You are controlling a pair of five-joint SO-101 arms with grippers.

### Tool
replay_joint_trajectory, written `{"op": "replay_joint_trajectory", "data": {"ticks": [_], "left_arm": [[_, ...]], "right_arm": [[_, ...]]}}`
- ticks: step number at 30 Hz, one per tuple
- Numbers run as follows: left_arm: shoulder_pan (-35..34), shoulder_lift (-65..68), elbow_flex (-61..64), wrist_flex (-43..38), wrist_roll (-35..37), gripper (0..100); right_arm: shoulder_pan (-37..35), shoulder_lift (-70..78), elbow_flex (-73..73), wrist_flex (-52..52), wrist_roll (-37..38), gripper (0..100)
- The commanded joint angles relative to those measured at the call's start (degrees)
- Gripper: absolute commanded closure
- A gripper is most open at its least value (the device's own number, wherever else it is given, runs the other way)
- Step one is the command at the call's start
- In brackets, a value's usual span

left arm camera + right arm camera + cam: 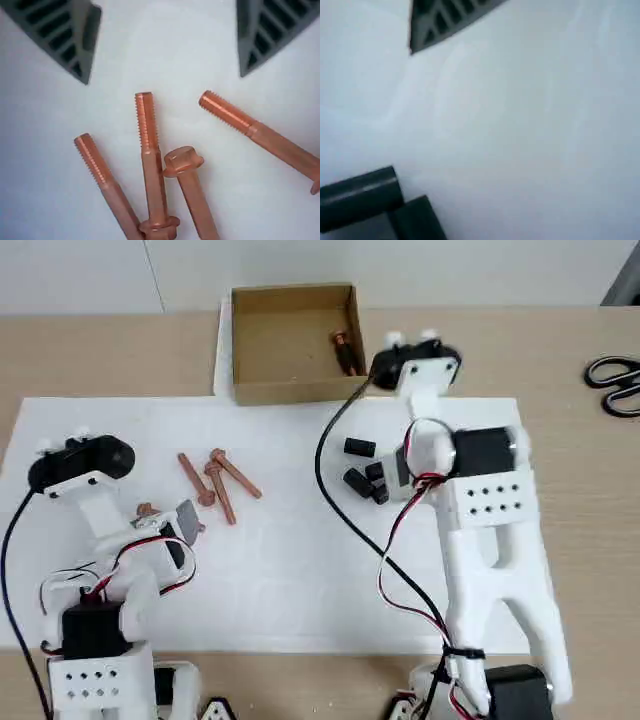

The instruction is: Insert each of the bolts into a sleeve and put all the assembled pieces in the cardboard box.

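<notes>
Above the white sheet [300,570], the left tool [165,77] is hanging released over four bolts [152,165]; it should be straddling a single shank squarely before clenching.

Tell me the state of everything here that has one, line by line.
Cardboard box: open, one copper bolt inside.
Bolts: bare, lying loose on the white sheet.
Sleeves: lying loose, no bolt showing.
Left tool: open above the bolts, empty.
</notes>
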State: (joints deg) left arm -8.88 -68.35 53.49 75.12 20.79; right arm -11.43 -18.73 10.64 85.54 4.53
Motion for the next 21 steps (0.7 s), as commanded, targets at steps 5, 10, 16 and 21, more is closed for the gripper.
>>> {"op": "replay_joint_trajectory", "data": {"ticks": [5, 10, 16, 21], "left_arm": [[-0.26, -0.09, -2.07, 0.09, -0.62, 82], [-0.26, 0.18, -2.07, 0.09, -0.62, 82], [-0.26, 0.26, -1.19, 0.0, -0.62, 82], [-0.26, 0.26, -1.19, -0.35, -0.62, 82]], "right_arm": [[-2.77, -1.98, 6.77, -9.1, 7.65, 85.4], [-9.63, -0.04, 7.91, -14.37, 7.74, 85.5], [-12.0, 10.86, 5.36, -15.87, 7.38, 85.5], [-11.38, 19.56, -3.08, -14.37, 7.3, 85.5]]}}
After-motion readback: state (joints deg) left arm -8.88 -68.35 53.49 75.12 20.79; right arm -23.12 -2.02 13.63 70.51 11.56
